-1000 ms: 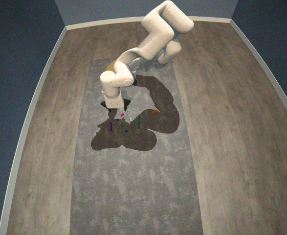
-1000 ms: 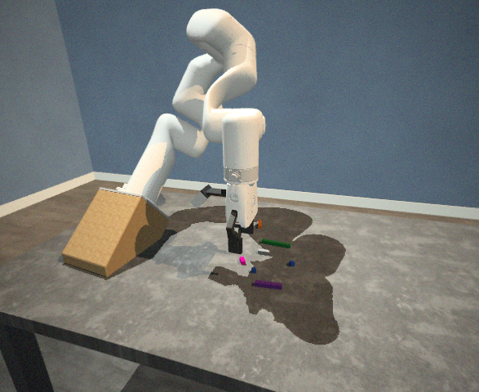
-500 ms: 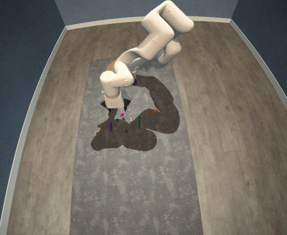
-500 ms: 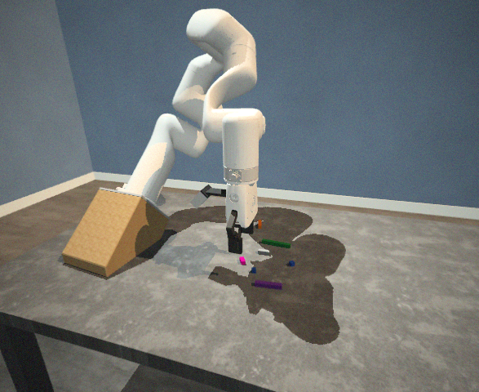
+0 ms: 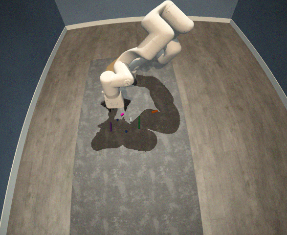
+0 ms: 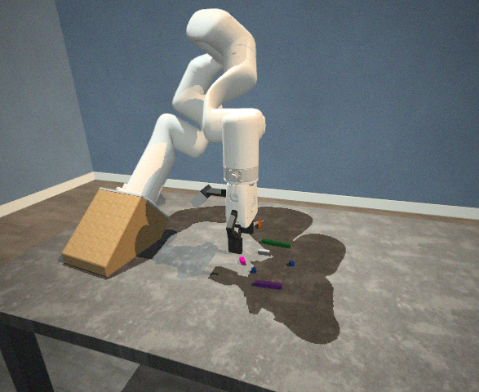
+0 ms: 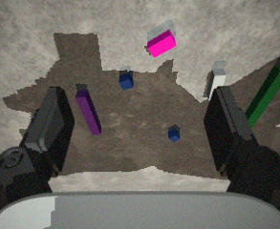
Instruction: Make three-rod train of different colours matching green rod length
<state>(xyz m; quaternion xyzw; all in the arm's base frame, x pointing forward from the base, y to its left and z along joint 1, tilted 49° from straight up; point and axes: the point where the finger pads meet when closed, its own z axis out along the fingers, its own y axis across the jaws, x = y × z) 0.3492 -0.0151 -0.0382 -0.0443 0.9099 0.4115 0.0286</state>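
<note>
A: What was hard to make out?

B: From above, the arm covered the pincer (image 6: pixel 236 234) almost wholly, and the rods were mere specks. In the wrist view, the right finger cut off the near end of the green rod (image 7: pixel 268 94) and the foot of the grey rod (image 7: pixel 217 76). The orange rod (image 6: pixel 259 224) stayed half hidden behind the pincer from the side.

A: And the pincer itself?

B: Spread wide, nothing between its fingers, hanging well above the tabletop (image 6: pixel 399 269).

A: Where did the rods lie?

B: All flat and apart, none end to end. In the wrist view the magenta rod (image 7: pixel 161 43) sat at twelve o'clock, one blue cube (image 7: pixel 126 80) at eleven, the other (image 7: pixel 174 134) near centre, the purple rod (image 7: pixel 88 112) at nine, the green one at three.
</note>
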